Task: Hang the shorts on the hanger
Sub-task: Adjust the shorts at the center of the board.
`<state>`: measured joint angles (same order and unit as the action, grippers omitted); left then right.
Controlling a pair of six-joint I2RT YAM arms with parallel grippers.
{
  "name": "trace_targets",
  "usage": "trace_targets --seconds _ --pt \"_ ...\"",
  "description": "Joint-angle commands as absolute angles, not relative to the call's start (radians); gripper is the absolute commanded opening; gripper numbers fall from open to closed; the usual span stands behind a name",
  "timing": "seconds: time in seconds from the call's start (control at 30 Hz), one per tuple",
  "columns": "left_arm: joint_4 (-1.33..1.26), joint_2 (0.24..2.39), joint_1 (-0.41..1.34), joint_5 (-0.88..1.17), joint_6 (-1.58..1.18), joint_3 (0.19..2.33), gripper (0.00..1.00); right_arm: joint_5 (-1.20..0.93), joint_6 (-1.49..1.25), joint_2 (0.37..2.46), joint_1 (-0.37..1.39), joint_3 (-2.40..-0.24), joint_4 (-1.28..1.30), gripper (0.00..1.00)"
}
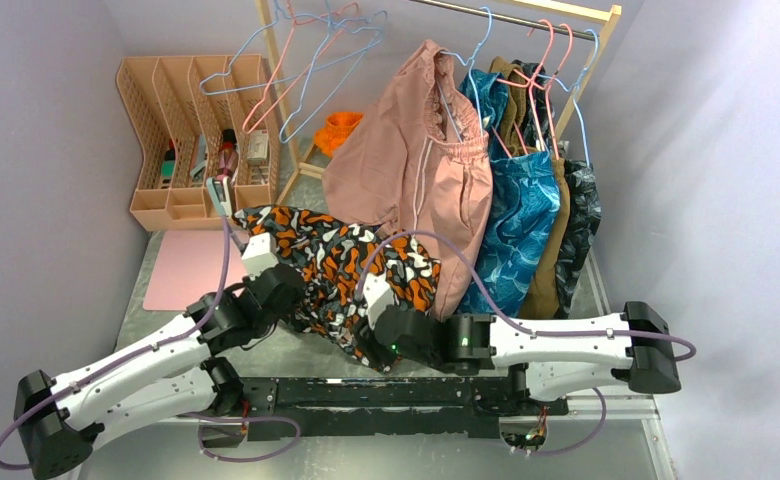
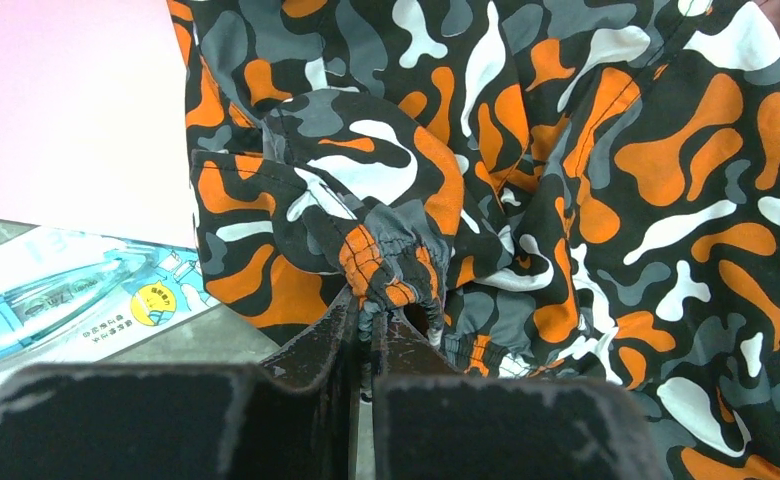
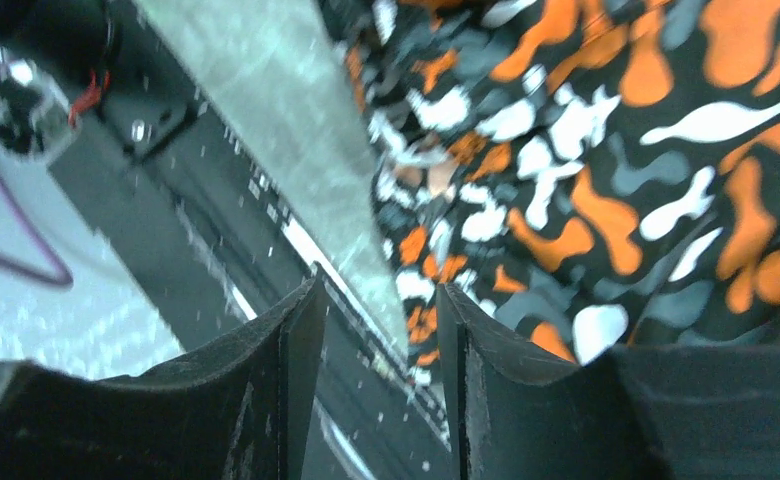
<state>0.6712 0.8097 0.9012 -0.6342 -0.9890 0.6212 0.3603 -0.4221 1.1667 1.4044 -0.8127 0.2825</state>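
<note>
From above, the shorts [image 1: 336,265] lie crumpled on the grey metal desk [image 1: 306,352], a loose heap of thin fabric in orange, black, white and grey blotches. The left arm [image 1: 136,365] reaches their left edge and the right arm [image 1: 556,340] their near right edge. Just behind and right of the shorts hangs a dusty-pink garment [image 1: 416,170], its hem touching them. Further right of the shorts hang a blue leaf-print garment [image 1: 516,220] and darker clothes, all on a wooden-framed rail [image 1: 526,18]. Behind and left of the shorts stands a peach lattice file organiser [image 1: 201,130]. Well behind them, thin wire hangers [image 1: 311,70], pink and light blue, dangle in a bunch. Left of the shorts lies a flat pink mat [image 1: 186,270]. In the left wrist view, the left fingers [image 2: 321,335] are pressed together, pinching a gathered, elastic-puckered fold of the shorts [image 2: 586,200]. Left of the shorts are the smooth pink mat [image 2: 66,110] and a glossy packet holding a clear blue plastic item [image 2: 66,295]. In the right wrist view, the right fingers [image 3: 266,360] stand spread with nothing between them, and the shorts [image 3: 616,180] are bunched just right of them. Left of the shorts run a scuffed strip of desk [image 3: 266,130] and a black mounting bar [image 3: 166,230]
</note>
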Motion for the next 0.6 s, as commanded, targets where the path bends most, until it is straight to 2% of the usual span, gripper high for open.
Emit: trace_targets --seconds 0.0,0.07,0.2,0.4,0.57 --pt "0.641 0.822 0.892 -0.645 -0.962 0.655 0.07 0.358 -0.466 1.182 1.493 -0.794 0.419 0.46" --pt "0.646 0.832 0.891 -0.646 -0.957 0.668 0.07 0.369 -0.494 1.212 1.515 -0.797 0.457 0.43" --pt "0.652 0.830 0.892 -0.652 -0.959 0.669 0.07 0.364 -0.531 1.280 1.517 -0.781 0.480 0.44" --pt "0.636 0.824 0.890 -0.651 -0.957 0.653 0.07 0.468 -0.656 1.375 1.521 -0.795 0.541 0.60" --pt "0.624 0.823 0.890 -0.647 -0.954 0.646 0.07 0.561 -0.734 1.426 1.522 -0.782 0.564 0.67"
